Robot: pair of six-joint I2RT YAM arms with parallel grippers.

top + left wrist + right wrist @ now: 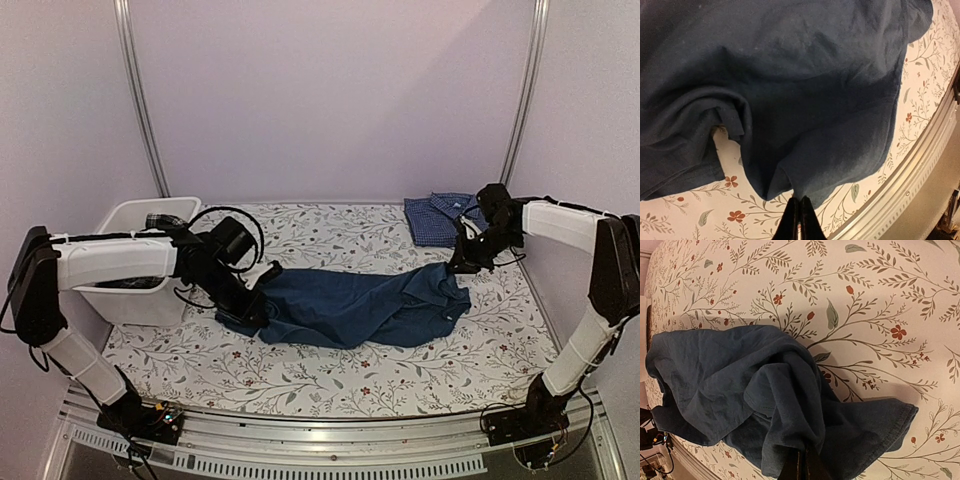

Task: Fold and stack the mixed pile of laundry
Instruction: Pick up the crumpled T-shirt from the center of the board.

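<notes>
Pinching dark blue T-shirt (360, 308): left jaws, right jaws, both clamped.

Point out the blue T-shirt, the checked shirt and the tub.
blue T-shirt (360, 305), top view, middle of the spread cloth.
checked shirt (430, 220), top view, its folded body.
tub (140, 305), top view, near wall.

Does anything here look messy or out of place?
Only the dark blue T-shirt: it lies crumpled and bunched across the middle of the tablecloth, the left gripper and right gripper pinching its ends. The checked shirt at the back right is neatly folded. Nothing looks torn.
</notes>
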